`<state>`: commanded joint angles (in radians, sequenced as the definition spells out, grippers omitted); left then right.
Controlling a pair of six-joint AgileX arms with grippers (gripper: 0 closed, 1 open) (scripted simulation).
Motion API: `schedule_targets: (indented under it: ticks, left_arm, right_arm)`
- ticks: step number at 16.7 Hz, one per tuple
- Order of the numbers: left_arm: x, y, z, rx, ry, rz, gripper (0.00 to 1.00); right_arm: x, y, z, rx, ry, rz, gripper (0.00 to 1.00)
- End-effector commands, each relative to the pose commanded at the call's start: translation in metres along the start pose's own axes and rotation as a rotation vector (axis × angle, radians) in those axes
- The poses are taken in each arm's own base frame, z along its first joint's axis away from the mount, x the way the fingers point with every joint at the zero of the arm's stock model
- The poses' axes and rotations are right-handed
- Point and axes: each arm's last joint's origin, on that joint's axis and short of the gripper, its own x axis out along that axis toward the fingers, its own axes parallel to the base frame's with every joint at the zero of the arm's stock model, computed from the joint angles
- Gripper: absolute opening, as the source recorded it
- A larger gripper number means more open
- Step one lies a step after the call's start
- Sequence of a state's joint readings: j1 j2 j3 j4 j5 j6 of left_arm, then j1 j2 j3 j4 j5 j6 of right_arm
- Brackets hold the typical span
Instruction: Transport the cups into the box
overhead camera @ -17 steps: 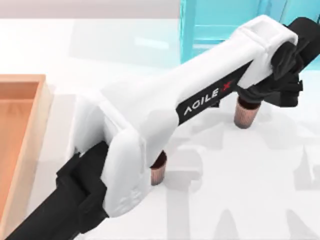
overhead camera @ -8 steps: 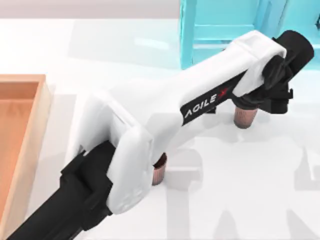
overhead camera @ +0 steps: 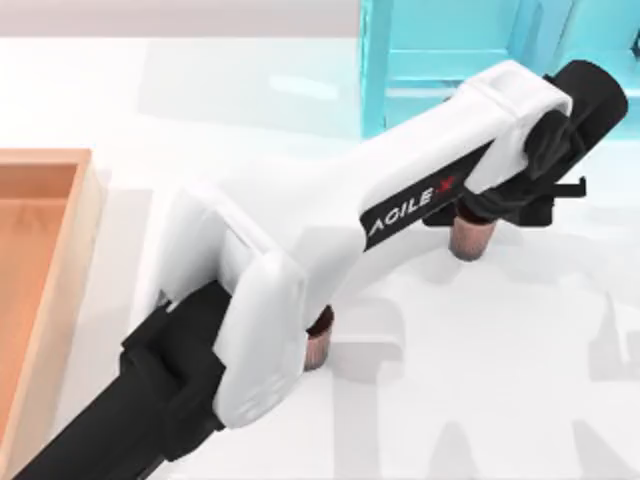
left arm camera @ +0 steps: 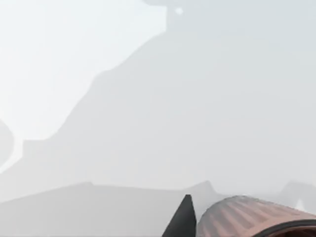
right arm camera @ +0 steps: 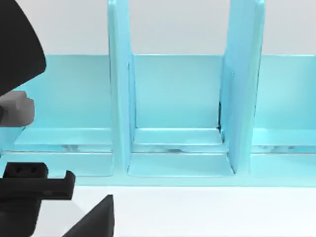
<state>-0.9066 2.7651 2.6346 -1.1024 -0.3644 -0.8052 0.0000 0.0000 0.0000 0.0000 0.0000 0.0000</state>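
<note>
One readable mark: "AGILE" in white capitals followed by a red "X", on a black strip (overhead camera: 413, 206) along the side of the left arm (overhead camera: 330, 240), top view. The lettering runs diagonally along the white forearm, rising toward the wrist, just beside the far cup (overhead camera: 470, 238). No other text, numbers or signs readable on the box (overhead camera: 70, 260), the near cup (overhead camera: 318, 345), the turquoise frame (overhead camera: 440, 50) or the table (overhead camera: 480, 400). Left wrist view: no lettering. Right wrist view: no lettering on the frame's dividers (right arm camera: 121, 94).
</note>
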Motion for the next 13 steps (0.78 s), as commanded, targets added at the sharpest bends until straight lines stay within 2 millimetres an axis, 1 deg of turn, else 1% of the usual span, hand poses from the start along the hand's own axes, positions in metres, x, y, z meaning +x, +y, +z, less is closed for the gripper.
schedule_targets:
  ticks: [3, 4, 13]
  left_arm:
    - [0.0000, 0.0000, 0.0000, 0.000, 0.000, 0.000, 0.02]
    - [0.0000, 0.0000, 0.0000, 0.000, 0.000, 0.000, 0.00]
    - [-0.0014, -0.0004, -0.0001, 0.002, -0.001, -0.002, 0.00]
  right_arm:
    - [0.0000, 0.0000, 0.0000, 0.000, 0.000, 0.000, 1.00]
    - [0.0000, 0.0000, 0.0000, 0.000, 0.000, 0.000, 1.00]
    - [0.0000, 0.0000, 0.0000, 0.000, 0.000, 0.000, 1.00]
